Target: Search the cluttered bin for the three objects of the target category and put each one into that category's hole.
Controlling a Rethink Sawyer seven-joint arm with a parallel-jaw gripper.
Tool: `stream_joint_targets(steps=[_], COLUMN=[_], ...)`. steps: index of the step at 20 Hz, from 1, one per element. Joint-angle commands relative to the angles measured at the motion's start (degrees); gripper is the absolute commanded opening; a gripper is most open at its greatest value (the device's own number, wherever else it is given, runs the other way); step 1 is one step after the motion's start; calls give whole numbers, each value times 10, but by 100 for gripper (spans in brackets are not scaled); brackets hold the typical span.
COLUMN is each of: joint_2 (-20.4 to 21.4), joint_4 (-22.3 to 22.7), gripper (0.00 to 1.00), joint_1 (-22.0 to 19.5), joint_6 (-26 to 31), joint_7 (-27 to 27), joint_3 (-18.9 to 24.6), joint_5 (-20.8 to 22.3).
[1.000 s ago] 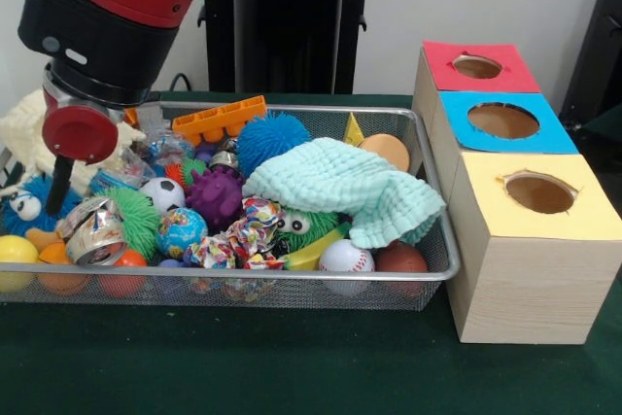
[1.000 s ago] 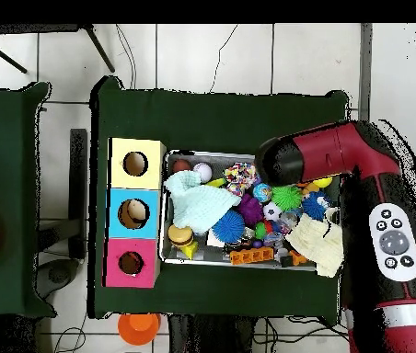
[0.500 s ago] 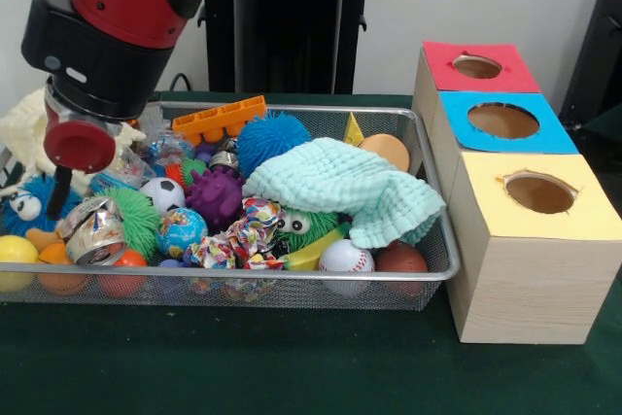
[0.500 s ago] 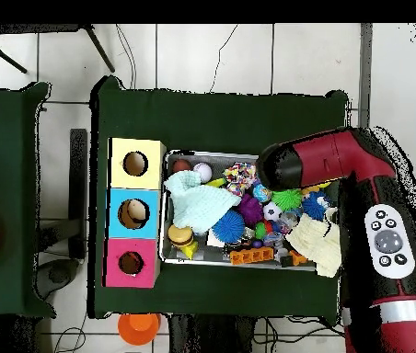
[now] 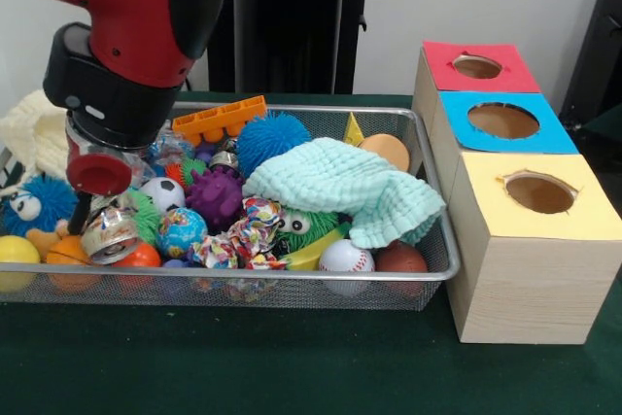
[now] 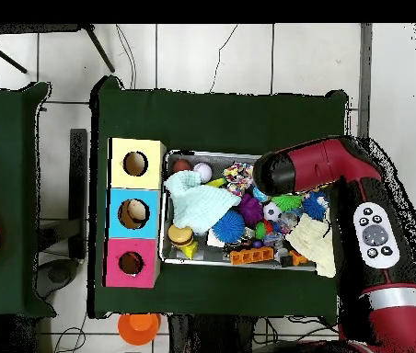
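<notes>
Low over the bin point(image 5: 292, 284), pincer point(image 5: 94, 203) state unclear, beside crushed can point(image 5: 109, 233).

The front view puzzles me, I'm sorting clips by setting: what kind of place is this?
Probably a robotics lab set up for sorting trials. A red arm reaches over a wire bin crammed with toys, beside a wooden box with three coloured holes, all on a green-covered table.
</notes>
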State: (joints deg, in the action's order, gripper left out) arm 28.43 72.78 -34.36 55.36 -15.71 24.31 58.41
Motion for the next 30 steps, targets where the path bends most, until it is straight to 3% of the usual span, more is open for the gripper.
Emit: stream_joint_targets(steps=[1, 16, 30], joint_2=[-41, -33, -63], joint_4=[-13, -29, -72], gripper=[100, 100, 100], joint_1=[12, 23, 47], joint_6=[-32, -52, -55], joint_7=[13, 10, -7], joint_3=[-27, -41, -76], joint_5=[53, 57, 81])
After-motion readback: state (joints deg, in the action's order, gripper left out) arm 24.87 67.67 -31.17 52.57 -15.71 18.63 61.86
